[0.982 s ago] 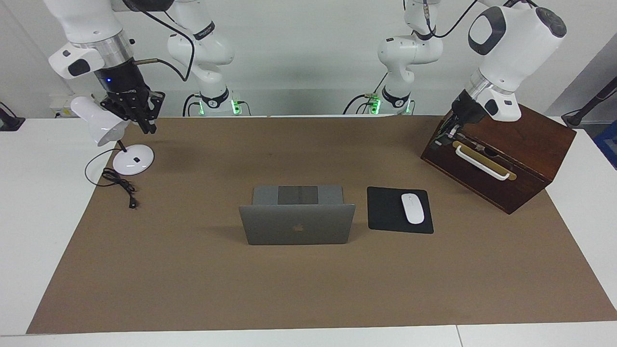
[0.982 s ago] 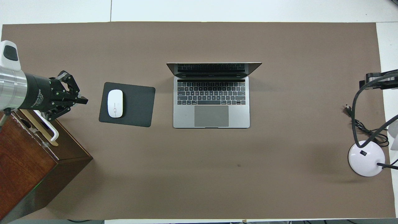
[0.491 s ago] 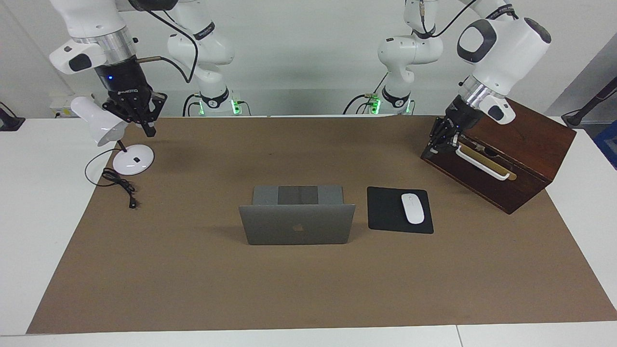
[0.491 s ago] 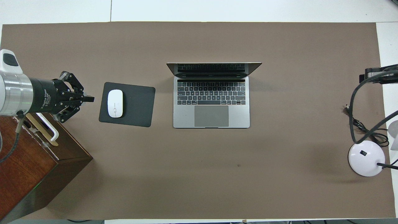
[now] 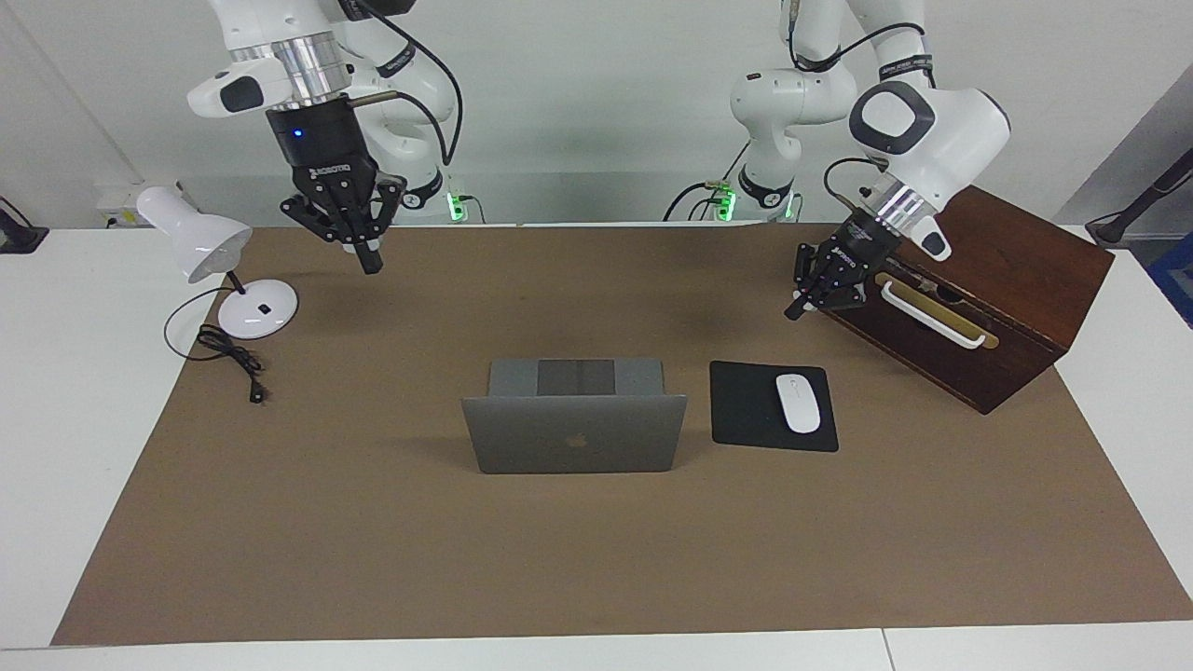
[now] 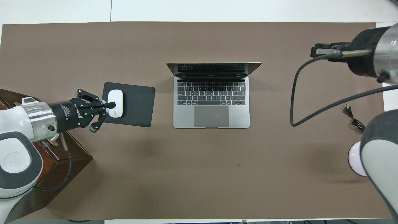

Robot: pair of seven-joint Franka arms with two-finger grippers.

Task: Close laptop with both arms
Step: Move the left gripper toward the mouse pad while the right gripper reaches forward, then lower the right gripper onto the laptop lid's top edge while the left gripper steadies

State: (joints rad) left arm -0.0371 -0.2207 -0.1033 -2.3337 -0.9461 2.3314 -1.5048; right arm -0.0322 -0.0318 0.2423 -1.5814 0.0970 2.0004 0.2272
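The silver-grey laptop (image 5: 575, 445) stands open in the middle of the brown mat, its lid upright with the apple logo facing away from the robots. Its dark keyboard shows in the overhead view (image 6: 211, 93). My left gripper (image 5: 797, 309) is shut and empty, up in the air over the mat between the wooden box and the mouse pad. In the overhead view the left gripper (image 6: 112, 105) covers the mouse's edge. My right gripper (image 5: 370, 261) is shut and empty, raised over the mat beside the lamp, well apart from the laptop.
A black mouse pad (image 5: 746, 410) with a white mouse (image 5: 798, 403) lies beside the laptop toward the left arm's end. A dark wooden box (image 5: 1007, 289) with a white handle stands at that end. A white desk lamp (image 5: 256, 309) and its cable (image 5: 233, 359) are at the right arm's end.
Both arms have swung inward. The left gripper moved from the box handle toward the mouse pad. The right gripper moved from the lamp toward the table's middle. The laptop has not moved.
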